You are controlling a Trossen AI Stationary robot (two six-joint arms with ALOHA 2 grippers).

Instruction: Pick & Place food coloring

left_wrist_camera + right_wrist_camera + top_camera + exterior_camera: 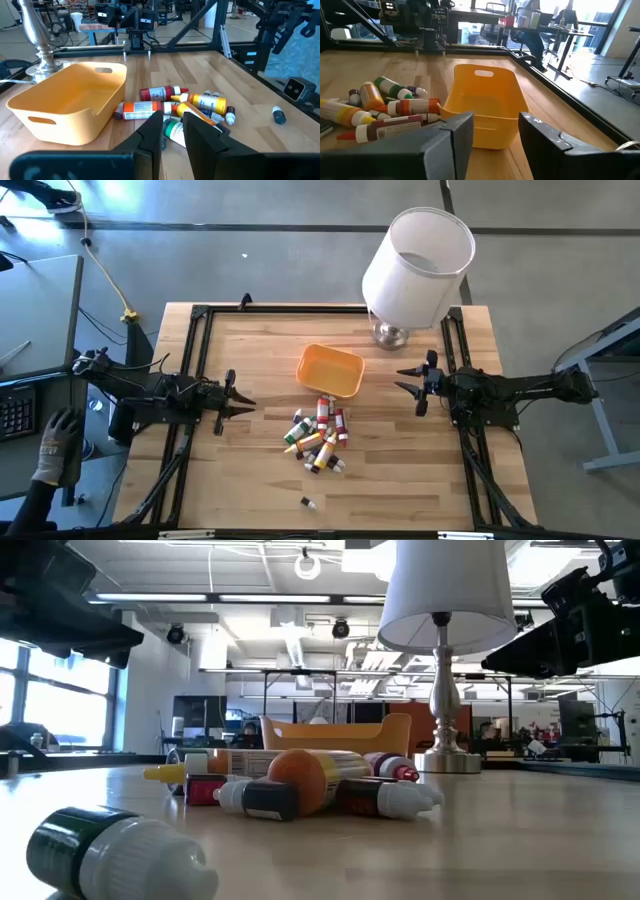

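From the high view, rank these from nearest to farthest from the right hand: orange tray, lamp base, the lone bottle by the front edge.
1. Lamp base: just behind the right hand and slightly inward.
2. Orange tray: inward, toward table centre. Close to the lamp base's distance; a near call.
3. Lone bottle: clearly farthest, near the front edge.

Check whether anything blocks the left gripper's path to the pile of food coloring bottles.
Nothing visible does. The left gripper hangs open at the table's left side, and only bare wood lies between it and the bottle pile. The orange tray sits beyond the pile, off that line; the right gripper waits opposite.
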